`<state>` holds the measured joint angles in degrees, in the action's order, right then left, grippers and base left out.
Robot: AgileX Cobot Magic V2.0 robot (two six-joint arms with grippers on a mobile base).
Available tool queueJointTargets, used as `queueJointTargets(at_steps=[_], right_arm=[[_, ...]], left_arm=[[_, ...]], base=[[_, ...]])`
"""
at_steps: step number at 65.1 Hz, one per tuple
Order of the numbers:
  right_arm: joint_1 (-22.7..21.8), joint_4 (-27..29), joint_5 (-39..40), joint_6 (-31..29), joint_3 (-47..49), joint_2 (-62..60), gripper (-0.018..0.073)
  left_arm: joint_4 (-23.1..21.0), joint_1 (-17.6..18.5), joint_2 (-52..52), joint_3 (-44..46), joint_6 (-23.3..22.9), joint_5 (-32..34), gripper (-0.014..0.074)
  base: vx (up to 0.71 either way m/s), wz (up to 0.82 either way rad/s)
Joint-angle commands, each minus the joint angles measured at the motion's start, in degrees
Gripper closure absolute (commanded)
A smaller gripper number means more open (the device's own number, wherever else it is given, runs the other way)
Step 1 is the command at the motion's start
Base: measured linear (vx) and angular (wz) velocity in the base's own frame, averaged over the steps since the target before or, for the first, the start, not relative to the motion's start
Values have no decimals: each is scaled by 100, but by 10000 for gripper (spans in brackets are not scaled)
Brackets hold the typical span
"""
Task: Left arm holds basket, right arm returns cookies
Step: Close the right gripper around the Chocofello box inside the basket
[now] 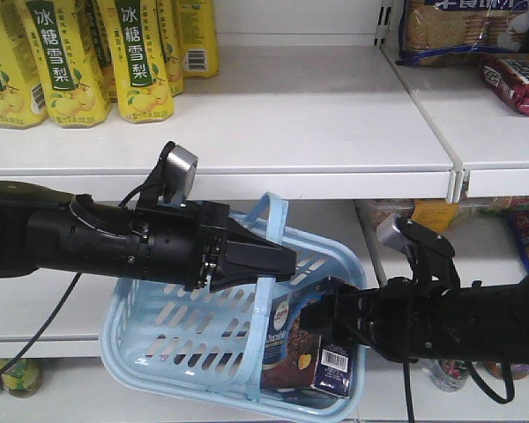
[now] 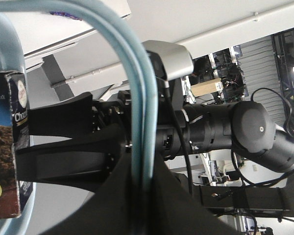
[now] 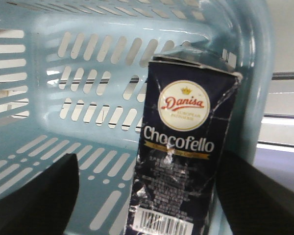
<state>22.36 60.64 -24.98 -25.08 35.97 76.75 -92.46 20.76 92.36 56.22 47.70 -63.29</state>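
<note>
Exterior front-facing view: the left arm [image 1: 97, 242] has the left claw [image 1: 278, 264] clamped on the hoop handle of the basket [image 1: 185, 339], which hangs tilted in front of the shelf [image 1: 291, 132] and rests on nothing. The cookies [image 1: 304, 348] stand against the basket's right wall, and the right arm [image 1: 463, 317] reaches in over the rim. A push on the carton could swing the basket or turn it about its handle.

Left wrist view: the handle [image 2: 139, 98] crosses the claw in a narrow hold, so it may slip if the load shifts.

Right wrist view: the right claw [image 3: 149, 164] is spread wide. The carton sits unclamped between its fingers [image 3: 34, 200], nearer the right one. Closing off-centre might shove the creased carton into the slotted wall, or a finger might snag a slot
</note>
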Motion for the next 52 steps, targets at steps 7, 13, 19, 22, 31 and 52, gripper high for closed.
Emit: queueJointTargets(at_steps=[7,13,19,22,31,52], right_arm=[[10,680,13,-665,195,133,14],[10,1034,-11,-975,200,250,14],[10,1287,-31,-1274,257,402,14],[10,1360,-87,-1377,300,491,14],[10,1535,-140,-1529,401,713,14],[10,1602,497,-1719,427,1292,26]], left_arm=[[-951,-29,-192,183,54,125,602],[-951,-29,-192,183,54,125,602],[-951,-29,-192,183,54,125,602],[-951,-29,-192,183,54,125,602],[-946,-29,-192,183,54,125,602],[-946,-29,-192,183,54,125,602]], base=[[0,0],[0,0],[0,0],[0,0],[0,0],[0,0]])
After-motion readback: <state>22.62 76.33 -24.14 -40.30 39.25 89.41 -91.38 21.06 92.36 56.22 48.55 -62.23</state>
